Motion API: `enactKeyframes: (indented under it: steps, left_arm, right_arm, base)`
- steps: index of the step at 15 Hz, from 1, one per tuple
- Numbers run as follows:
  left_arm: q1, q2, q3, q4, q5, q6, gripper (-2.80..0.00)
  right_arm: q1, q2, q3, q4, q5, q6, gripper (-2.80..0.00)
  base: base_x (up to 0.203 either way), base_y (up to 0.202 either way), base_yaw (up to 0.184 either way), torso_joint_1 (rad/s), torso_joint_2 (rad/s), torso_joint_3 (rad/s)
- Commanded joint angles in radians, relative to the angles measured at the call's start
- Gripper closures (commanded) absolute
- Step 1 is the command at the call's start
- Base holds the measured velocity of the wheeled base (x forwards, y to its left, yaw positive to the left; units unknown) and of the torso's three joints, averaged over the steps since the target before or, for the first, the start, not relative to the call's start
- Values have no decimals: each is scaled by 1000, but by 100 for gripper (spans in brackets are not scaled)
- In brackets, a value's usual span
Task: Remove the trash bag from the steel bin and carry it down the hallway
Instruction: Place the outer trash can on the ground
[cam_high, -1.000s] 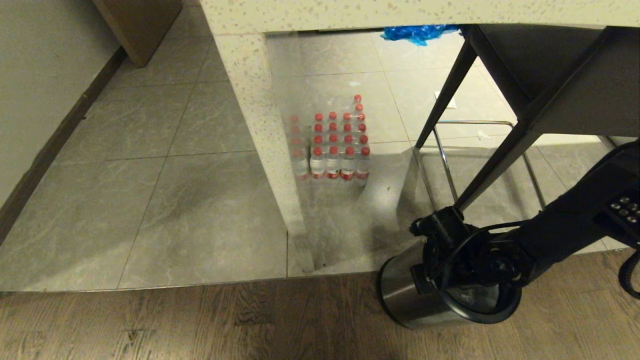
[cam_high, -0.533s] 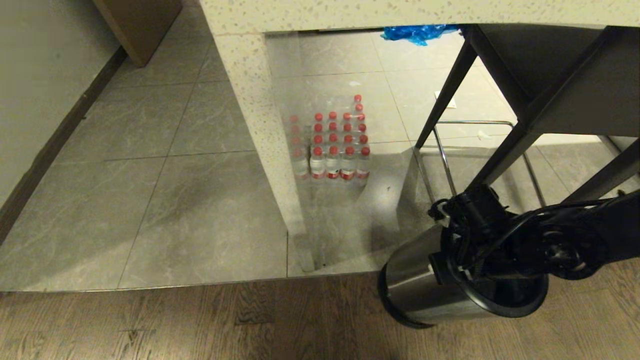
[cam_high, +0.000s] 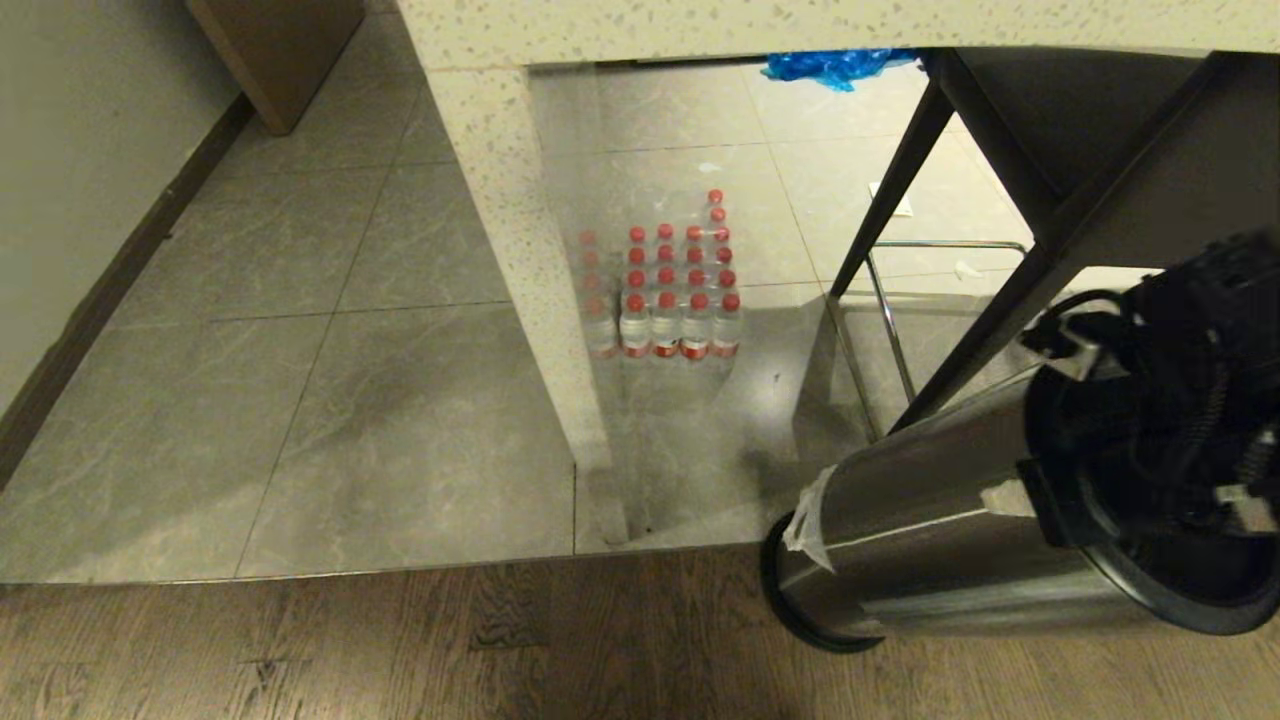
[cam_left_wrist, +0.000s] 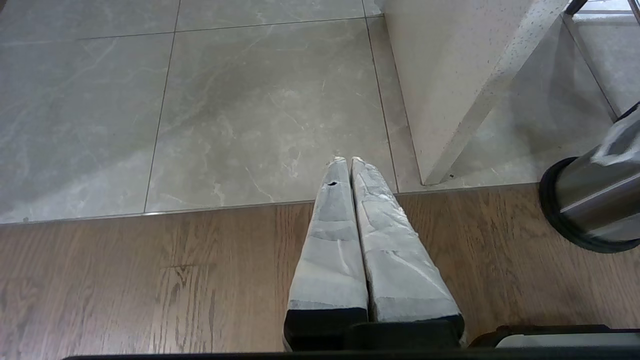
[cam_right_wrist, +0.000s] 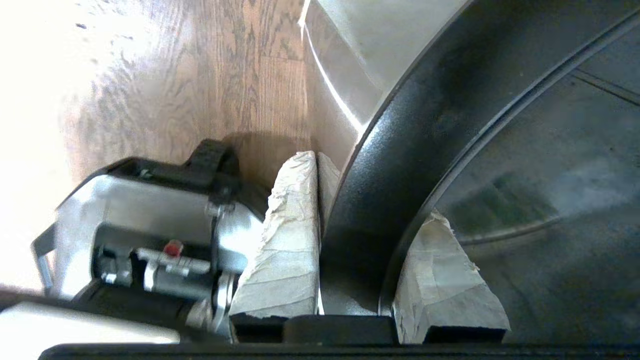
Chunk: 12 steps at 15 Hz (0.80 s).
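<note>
**A:** Your right tool (cam_right_wrist: 350, 235) is clamped on the black rim of the steel bin (cam_high: 930, 540), one taped finger outside the wall, the other inside. The bin's base still stands flat on the wooden floor (cam_high: 350, 650), while the steel part you hold is being lifted up from it.

**B:** And the trash bag?

**A:** You can see only white bits of it, low down near the base. The inside of the bin in the right wrist view looks dark and bare, so you may be lifting part of the bin, not the bag. That's your first risk: carrying off the wrong thing.

**B:** What else could go wrong?

**A:** Your hold is a narrow pinch on a smooth rim. If the steel part swings, it could slip out and clatter down, or roll toward the pack of bottles (cam_high: 665, 290). The dark chair leg (cam_high: 985, 335) stands just behind the bin; swing that way and you could knock it.

**B:** The other arm?

**A:** Your left tool (cam_left_wrist: 347, 162) hangs parked over the floor, fingers pressed together, holding nothing.
</note>
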Motion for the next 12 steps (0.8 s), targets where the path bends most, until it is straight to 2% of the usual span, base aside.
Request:
enactKeyframes:
  steps: [1, 5, 8, 10, 12]
  left_arm:
    - [0, 2, 2, 0, 0, 0, 0]
    - [0, 1, 2, 0, 0, 0, 0]
    - [0, 2, 2, 0, 0, 0, 0]
    - [0, 1, 2, 0, 0, 0, 0]
    - [0, 0, 0, 0, 0, 0, 0]
  right_arm:
    - [0, -128, -67, 117, -1, 5, 0]
    - [-1, -213, -172, 228, -8, 20, 0]
    - [-5, -271, -227, 356, -62, 47, 0]
    - [-46, -304, -216, 420, -120, 52, 0]
    - [-136, -329, -175, 420, -133, 53, 0]
  base:
    - [0, 0, 0, 0, 0, 0]
    - [0, 0, 0, 0, 0, 0]
    - [0, 0, 0, 0, 0, 0]
    - [0, 0, 0, 0, 0, 0]
    - [0, 0, 0, 0, 0, 0]
